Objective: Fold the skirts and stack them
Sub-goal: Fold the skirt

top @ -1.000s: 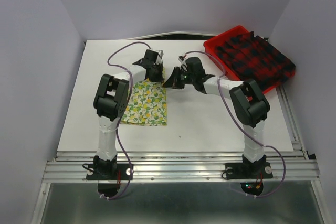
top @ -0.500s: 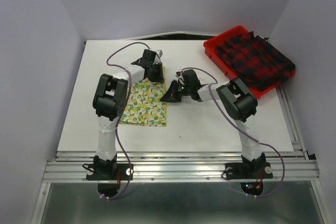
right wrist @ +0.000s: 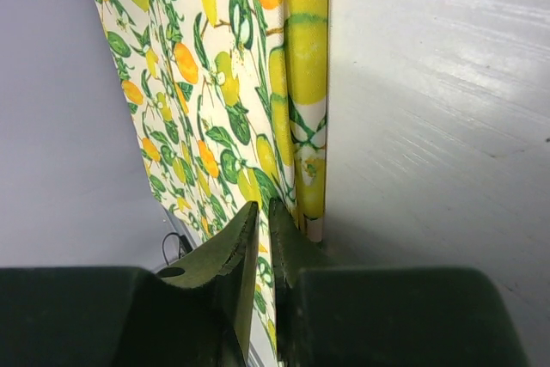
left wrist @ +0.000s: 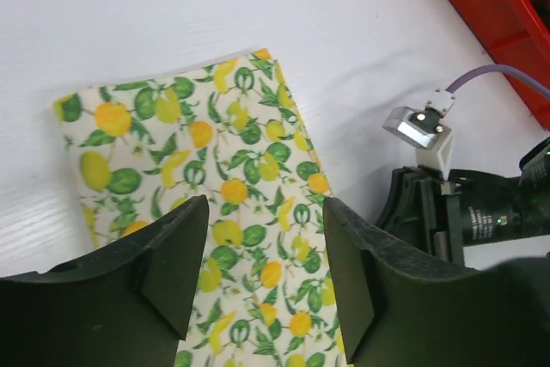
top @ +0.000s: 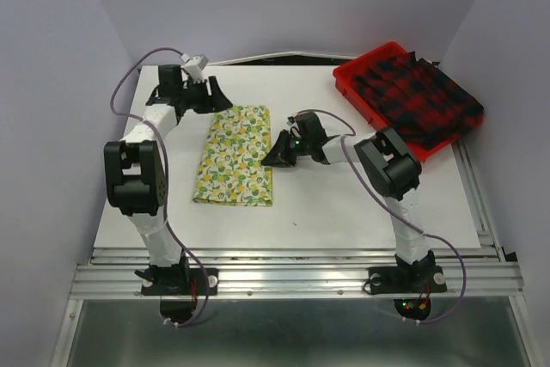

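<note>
A white table point(top: 344, 204) is enclosed by pale lavender walls point(top: 284, 6) on three sides. Near its far left corner the left gripper point(left wrist: 265, 221) is held apart and empty above the far edge of the folded lemon-print skirt point(top: 236, 156), which is laid flat left of centre. The right gripper point(right wrist: 262, 211), fingers drawn together, is set against that skirt's right edge, and the plaid skirt point(top: 421, 96) is heaped over a red tray point(top: 352, 70) at the far right corner.

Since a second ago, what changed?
Left gripper swung off the lemon skirt to the far-left of the table, jaws open. Right gripper pulled in to its right edge, jaws shut. Lemon skirt, plaid skirt, red tray stayed put.
</note>
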`<control>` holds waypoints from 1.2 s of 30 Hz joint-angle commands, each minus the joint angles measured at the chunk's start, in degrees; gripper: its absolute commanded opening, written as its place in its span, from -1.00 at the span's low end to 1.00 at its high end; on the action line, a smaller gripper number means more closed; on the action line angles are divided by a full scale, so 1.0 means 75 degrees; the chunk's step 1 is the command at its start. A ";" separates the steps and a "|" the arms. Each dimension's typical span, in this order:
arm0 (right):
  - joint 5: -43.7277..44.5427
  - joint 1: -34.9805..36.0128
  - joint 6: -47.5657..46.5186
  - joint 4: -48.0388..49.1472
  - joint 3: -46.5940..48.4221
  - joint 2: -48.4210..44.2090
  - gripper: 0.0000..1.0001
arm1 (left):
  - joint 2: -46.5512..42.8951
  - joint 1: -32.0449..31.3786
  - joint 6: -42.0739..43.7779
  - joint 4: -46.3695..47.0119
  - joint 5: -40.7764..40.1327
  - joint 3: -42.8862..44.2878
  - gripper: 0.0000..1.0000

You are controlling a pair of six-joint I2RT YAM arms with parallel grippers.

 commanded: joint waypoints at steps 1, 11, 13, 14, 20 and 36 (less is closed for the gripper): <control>0.0664 0.0048 -0.0223 -0.0803 -0.0138 0.0294 -0.67 | 0.0878 0.0784 0.0355 0.0230 0.2108 -0.0294 0.20; 0.0710 0.0048 -0.0387 -0.1154 -0.0256 0.0235 -0.67 | 0.2709 0.1103 -0.0464 0.0933 0.2286 0.0233 -0.33; 0.0804 0.0048 -0.0422 -0.1260 -0.0244 0.0211 -0.67 | 0.2896 0.1150 -0.0642 0.0794 0.2075 0.0630 -0.35; 0.0804 0.0048 -0.0423 -0.1284 -0.0221 0.0211 -0.67 | 0.2967 0.1150 -0.0630 0.0468 0.1994 0.0749 -0.35; 0.0921 -0.0023 -0.0575 -0.1307 -0.0256 -0.0105 -0.66 | 0.2126 0.1185 0.0738 -0.1147 0.2484 0.0832 -0.28; 0.0910 -0.0092 -0.0727 -0.1448 -0.0396 -0.0281 -0.67 | 0.1174 0.1911 0.1434 -0.1505 0.2452 -0.1195 -0.54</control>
